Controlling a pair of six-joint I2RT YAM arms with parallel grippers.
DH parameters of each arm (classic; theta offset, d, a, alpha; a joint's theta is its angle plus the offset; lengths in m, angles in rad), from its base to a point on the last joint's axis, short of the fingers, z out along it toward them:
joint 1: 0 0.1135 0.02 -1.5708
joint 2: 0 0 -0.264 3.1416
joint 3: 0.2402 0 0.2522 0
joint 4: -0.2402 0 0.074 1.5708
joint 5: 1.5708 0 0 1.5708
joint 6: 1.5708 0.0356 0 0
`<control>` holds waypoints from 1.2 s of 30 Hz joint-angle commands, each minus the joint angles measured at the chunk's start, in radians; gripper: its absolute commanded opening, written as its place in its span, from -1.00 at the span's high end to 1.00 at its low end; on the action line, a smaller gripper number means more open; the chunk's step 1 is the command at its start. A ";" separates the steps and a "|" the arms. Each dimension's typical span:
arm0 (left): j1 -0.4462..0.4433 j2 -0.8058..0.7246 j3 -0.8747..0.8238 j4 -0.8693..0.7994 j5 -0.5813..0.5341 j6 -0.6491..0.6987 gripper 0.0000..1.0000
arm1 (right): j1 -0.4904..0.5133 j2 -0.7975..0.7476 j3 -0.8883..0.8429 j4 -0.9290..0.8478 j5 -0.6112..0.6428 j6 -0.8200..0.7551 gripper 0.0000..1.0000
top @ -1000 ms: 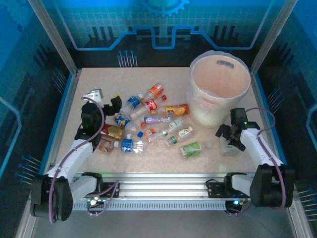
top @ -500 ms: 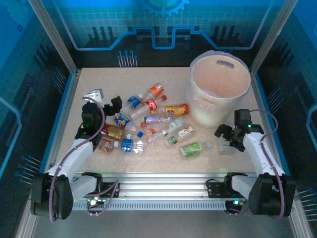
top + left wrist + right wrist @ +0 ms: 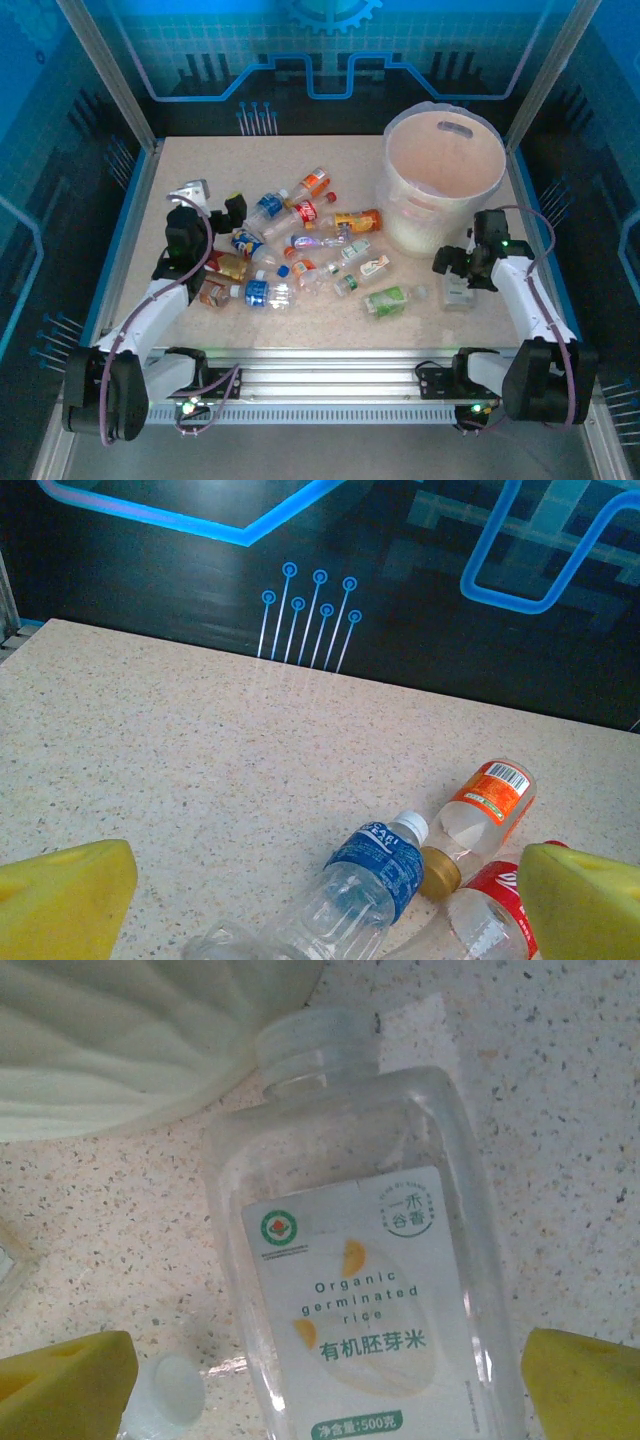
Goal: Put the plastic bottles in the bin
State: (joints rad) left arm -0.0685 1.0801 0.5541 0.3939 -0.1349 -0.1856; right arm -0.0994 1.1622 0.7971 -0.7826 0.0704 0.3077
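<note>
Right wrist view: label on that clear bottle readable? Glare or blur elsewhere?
Right wrist: sharp, clear bottle label reads "Organic germinated rice". Left wrist: blue-label bottle crisp, yellow fingers soft at the corners. Top external: blue cast, bin washed out.

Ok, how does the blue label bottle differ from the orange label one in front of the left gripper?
The blue-label bottle has a white cap pointing away from the wrist camera. The orange-label bottle has a brownish-gold cap pointing toward it. Both are clear and lie on their sides.

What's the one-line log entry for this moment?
left gripper: open, idle high above the table | right gripper: open, fingers flanking clear white-label bottle lying beside bin | other bottles: on table
</note>
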 commanded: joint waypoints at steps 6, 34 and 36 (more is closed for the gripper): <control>-0.006 -0.022 0.010 0.025 -0.015 -0.006 -0.98 | -0.016 0.101 0.020 0.037 0.033 -0.045 -0.99; -0.005 -0.041 0.012 0.016 -0.026 0.003 -0.98 | -0.017 0.165 0.044 -0.012 0.181 0.047 -0.05; -0.005 -0.044 0.011 0.014 -0.028 0.005 -0.98 | -0.019 0.114 0.049 -0.034 0.203 0.063 -0.01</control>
State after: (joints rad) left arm -0.0685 1.0588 0.5541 0.3935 -0.1429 -0.1848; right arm -0.1047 1.3426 0.8433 -0.7662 0.2203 0.3351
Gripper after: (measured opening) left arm 0.990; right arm 0.572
